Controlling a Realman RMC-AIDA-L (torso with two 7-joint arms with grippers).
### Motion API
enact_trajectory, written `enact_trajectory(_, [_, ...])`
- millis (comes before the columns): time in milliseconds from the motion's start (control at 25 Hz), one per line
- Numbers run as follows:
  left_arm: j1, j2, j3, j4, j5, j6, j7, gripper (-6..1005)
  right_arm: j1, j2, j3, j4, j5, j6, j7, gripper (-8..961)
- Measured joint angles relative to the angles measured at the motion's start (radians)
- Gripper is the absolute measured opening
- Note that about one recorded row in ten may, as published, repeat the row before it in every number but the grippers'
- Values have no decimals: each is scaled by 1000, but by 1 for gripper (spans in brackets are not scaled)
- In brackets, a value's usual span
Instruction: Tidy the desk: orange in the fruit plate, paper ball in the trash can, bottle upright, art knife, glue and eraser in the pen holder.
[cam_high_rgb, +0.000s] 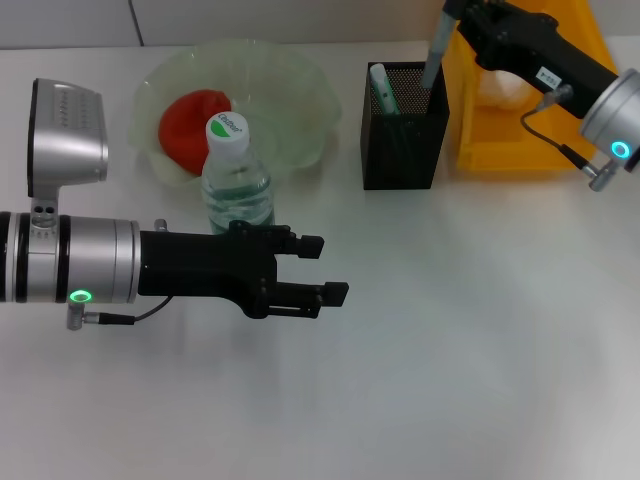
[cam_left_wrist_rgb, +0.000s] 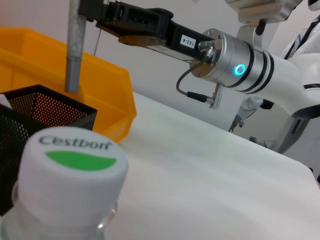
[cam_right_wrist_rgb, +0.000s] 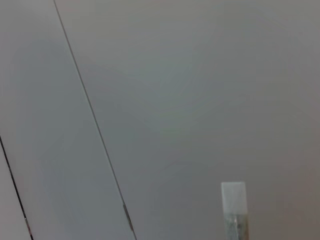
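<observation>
Left arm: enters from the left edge of the head view and lies level across the middle left of the frame, forearm horizontal.
Left gripper (cam_high_rgb: 330, 268): points toward frame right, low over the table (cam_high_rgb: 450, 380); fingers apart, nothing between them; just below the bottle in the frame.
Right arm: comes in from the right edge, upper right of the head view, slanting up toward the top centre.
Right gripper (cam_high_rgb: 462, 18): above the holder at the top of the frame, clamped on the upper end of a grey stick-like tool (cam_high_rgb: 434, 58), probably the knife; the same clamp shows upper left in the left wrist view (cam_left_wrist_rgb: 92, 12).
Tool: nearly upright, slightly tilted; lower end just above the holder, upper end in the right gripper.
Holder (cam_high_rgb: 402, 135): black mesh, upper centre; holds a white-and-green stick (cam_high_rgb: 383, 88) leaning at its left side.
Bottle (cam_high_rgb: 236, 180): upright, white cap with green mark; stands just in front of the plate, upper left.
Orange (cam_high_rgb: 190, 125): lies in the plate, left half, partly behind the bottle cap.
Plate (cam_high_rgb: 290, 90): pale green, upper left of frame.
Bin (cam_high_rgb: 500, 150): yellow, upper right, just beside the holder; a pale shape inside, mostly hidden by the right arm.
Eraser: cannot tell where it is.
</observation>
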Motion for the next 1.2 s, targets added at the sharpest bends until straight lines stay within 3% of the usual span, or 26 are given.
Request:
enact_trajectory(200, [-2, 0, 0, -15, -4, -2, 8, 739, 32, 0, 1, 36, -1, 35, -1, 159])
enact_trajectory(720, [-1, 1, 0, -17, -15, 5, 13, 739, 15, 1, -2, 46, -2, 2, 21, 210])
enact_trajectory(760, [0, 1, 0, -17, -17, 6, 14, 739, 6, -1, -1, 43, -3, -19, 30, 288])
enact_trajectory(840, [2, 2, 0, -16, -21, 14, 14, 739, -29, -6, -1, 20, -6, -93, 61, 445])
enact_trajectory(1040, [25, 12, -33, -2, -31, 92, 29, 739, -212, -32, -4, -186, -85, -365, 188, 651])
enact_trajectory(1160, [42, 26, -81, 4, -28, 211, 95, 739, -328, -43, 15, -353, -222, -518, 265, 704])
enact_trajectory(1200, [46, 33, -94, 4, -28, 251, 114, 739, -385, -48, 52, -442, -335, -618, 315, 722])
